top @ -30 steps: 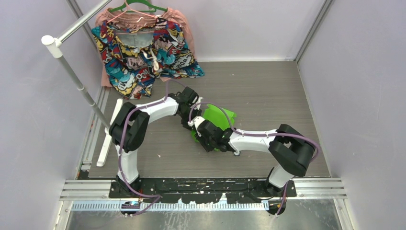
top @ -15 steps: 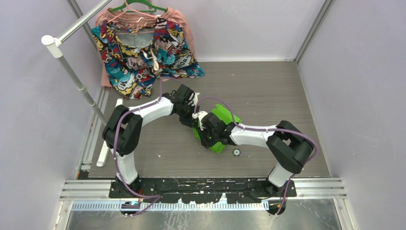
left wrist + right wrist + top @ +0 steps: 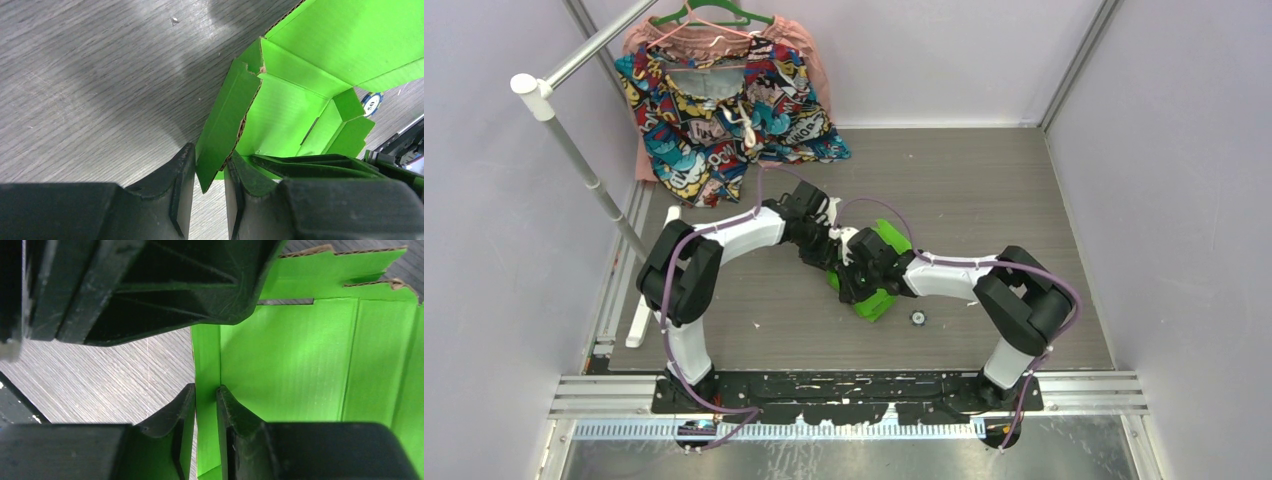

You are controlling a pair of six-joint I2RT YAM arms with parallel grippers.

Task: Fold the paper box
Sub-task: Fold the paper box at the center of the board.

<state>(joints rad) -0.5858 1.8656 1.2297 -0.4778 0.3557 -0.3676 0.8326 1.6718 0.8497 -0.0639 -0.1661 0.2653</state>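
Near table (image 3: 984, 190) centre, R gripper (image 3: 206, 395) is nearly closed, pinching a thin wall of the paper box (image 3: 876, 303). L gripper (image 3: 210, 165) is likewise narrow, part open around a raised flap edge at approx 10 o'clock of it. We judge approx half done: base + some walls up, lid panel & tabs not tucked. Long axis runs approx 7-to-1 o'clock in top view, open face up.

Lime-green paper box (image 3: 876, 303), grey wood-grain table (image 3: 984, 190) (multicoloured comic-print garment (image 3: 724, 120)).
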